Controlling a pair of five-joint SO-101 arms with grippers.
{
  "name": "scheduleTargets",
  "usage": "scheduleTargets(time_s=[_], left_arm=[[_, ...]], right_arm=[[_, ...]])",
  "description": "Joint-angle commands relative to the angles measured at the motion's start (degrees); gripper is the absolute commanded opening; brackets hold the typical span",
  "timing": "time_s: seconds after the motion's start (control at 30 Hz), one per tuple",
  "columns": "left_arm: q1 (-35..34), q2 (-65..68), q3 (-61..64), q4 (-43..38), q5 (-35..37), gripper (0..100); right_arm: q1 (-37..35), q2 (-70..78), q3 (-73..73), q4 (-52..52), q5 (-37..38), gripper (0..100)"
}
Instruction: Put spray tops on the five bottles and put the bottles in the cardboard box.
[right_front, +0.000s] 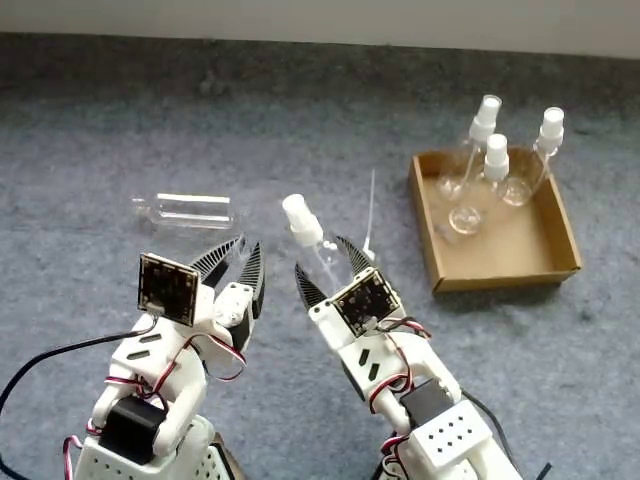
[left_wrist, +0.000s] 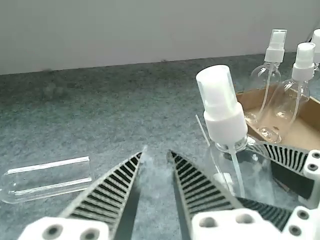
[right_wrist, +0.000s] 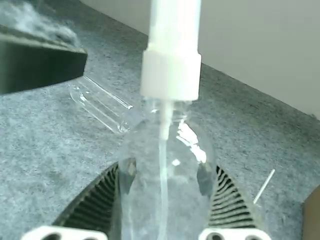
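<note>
Gripping capped bottle by its body in right pincer, well apart from cardboard box; left pincer hanging narrowly parted with a small clear thing between its tips just beside; risking smooth plastic slipping or tilting in carry, or knocking the three bottles already boxed.

counter: mottled grey | cardboard box: plain tan | every bottle: clear | spray tops: white | left end effector, right end effector: black ribbed fingers, white bodies | wires: red, black
</note>
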Motion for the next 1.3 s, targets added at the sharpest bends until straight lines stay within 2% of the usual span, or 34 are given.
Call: scheduleTargets(time_s=[0.0, 0.13, 0.3, 0.47, 0.57, 0.73, 1.07, 1.27], left_arm=[[1.10, -0.57, 1.10, 0.09, 0.00, 1], [1.10, -0.57, 4.00, 0.09, 0.18, 1], [1.27, -0.57, 7.96, 0.09, 0.26, 1], [8.22, -0.57, 11.21, 0.09, 0.26, 1], [13.23, -0.57, 13.14, 0.09, 0.09, 1], [14.55, -0.57, 14.81, 0.09, 0.18, 1], [14.73, -0.57, 14.11, 0.18, 0.35, 1], [20.35, -0.57, 9.36, 7.30, 0.35, 0]], right_arm=[[0.40, -1.01, 6.81, -1.80, 0.44, 9.4], [1.01, -1.01, 6.55, -1.80, 0.44, 9.4], [5.85, -1.01, 6.73, -1.80, 0.35, 9.4], [6.99, -1.01, 6.64, -1.89, 0.18, 9.4], [7.43, -1.10, 5.58, -1.89, -4.22, 9.4], [8.40, -1.01, 1.01, -1.71, -7.82, 9.4], [4.97, -0.75, -7.43, -1.89, -15.12, 9.3], [-0.84, -0.66, -12.44, -1.80, -15.03, 9.3]])
